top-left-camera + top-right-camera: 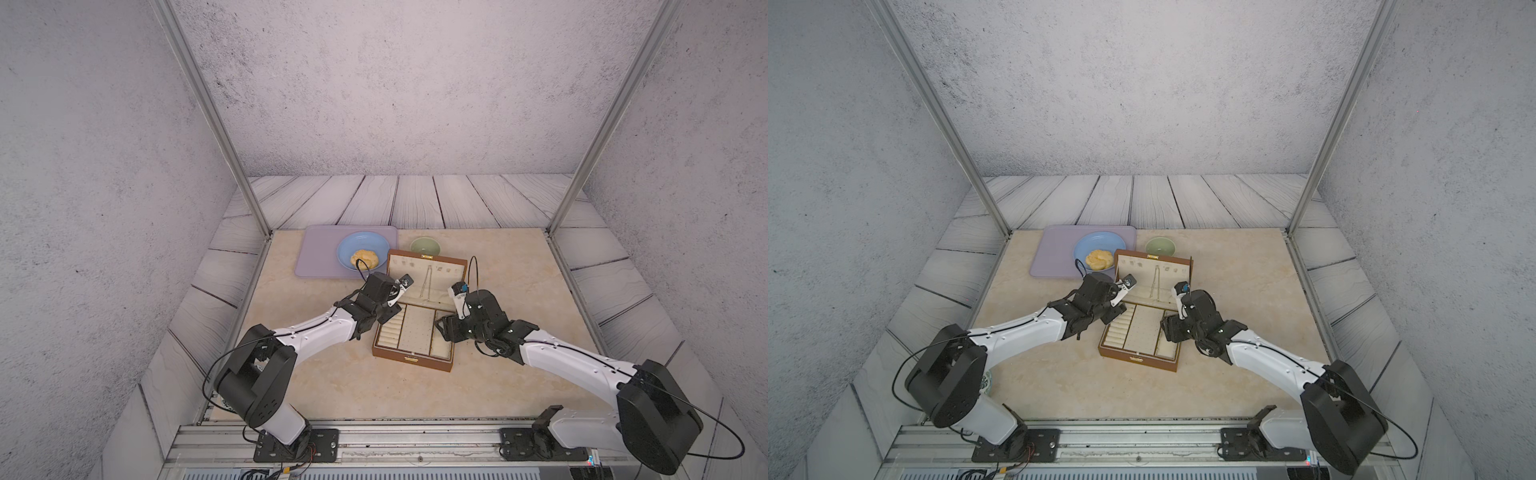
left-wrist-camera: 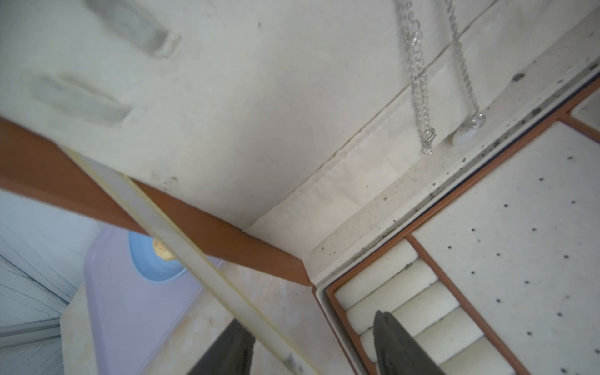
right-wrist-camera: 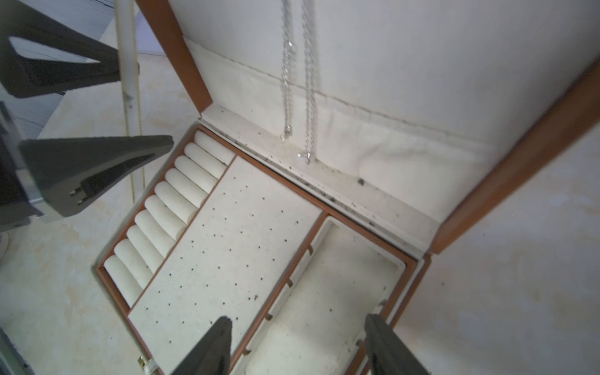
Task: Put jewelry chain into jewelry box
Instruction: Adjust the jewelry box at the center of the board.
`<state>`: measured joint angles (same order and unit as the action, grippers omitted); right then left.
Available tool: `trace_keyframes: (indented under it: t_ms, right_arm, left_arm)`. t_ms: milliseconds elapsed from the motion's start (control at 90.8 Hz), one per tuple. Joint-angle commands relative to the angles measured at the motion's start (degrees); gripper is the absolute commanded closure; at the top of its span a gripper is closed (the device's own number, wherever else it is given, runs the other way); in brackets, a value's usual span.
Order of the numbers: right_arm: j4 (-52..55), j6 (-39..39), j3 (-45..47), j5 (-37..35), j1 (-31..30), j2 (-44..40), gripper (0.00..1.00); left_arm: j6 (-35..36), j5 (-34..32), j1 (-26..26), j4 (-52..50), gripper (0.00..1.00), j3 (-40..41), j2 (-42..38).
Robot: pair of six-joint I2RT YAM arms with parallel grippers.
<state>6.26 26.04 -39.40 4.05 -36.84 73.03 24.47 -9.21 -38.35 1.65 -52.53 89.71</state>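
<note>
The brown jewelry box point(image 1: 411, 360) point(image 1: 1138, 362) stands open mid-table with its lid upright. The silvery jewelry chain point(image 1: 425, 283) point(image 2: 422, 107) point(image 3: 308, 97) hangs in two strands against the cream lid lining, its small pendant point(image 2: 469, 131) resting near the hinge. My left gripper point(image 1: 387, 315) point(image 2: 313, 328) is open at the box's left rear corner. Its jaws straddle the cream lid strap point(image 2: 181, 233) without closing on it. My right gripper point(image 1: 441, 328) point(image 3: 298, 321) is open above the box's right compartment, holding nothing.
A lilac tray point(image 1: 318, 257) at the back left carries a blue plate point(image 1: 347, 245) with a bun point(image 1: 365, 258). A green bowl point(image 1: 425, 246) sits just behind the box lid. Metal frame posts point(image 1: 249, 199) rise at the table's rear corners.
</note>
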Motion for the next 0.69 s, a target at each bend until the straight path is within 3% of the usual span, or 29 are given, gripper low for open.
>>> trace_keyframes:
  t_ms: [0,154,341,682]
  right_arm:
    - [6.5,7.7,1.1,-3.0,-0.1,-2.7,0.35]
    - [10.0,11.5,1.7,-5.2,-0.1,-2.0,0.36]
    - [5.7,12.6,0.6,-1.8,-0.1,5.2,0.41]
    - [6.9,10.1,-2.4,-3.8,0.0,9.1,0.63]
  left_arm:
    - [5.4,0.3,-0.2,6.4,0.36,-0.3,-0.8]
    - [6.2,1.0,-0.2,7.1,0.37,-0.6,-0.6]
    - [11.5,2.9,-0.2,12.1,0.38,4.0,-1.5]
    - [13.6,3.9,-0.2,13.6,0.41,4.1,-1.2]
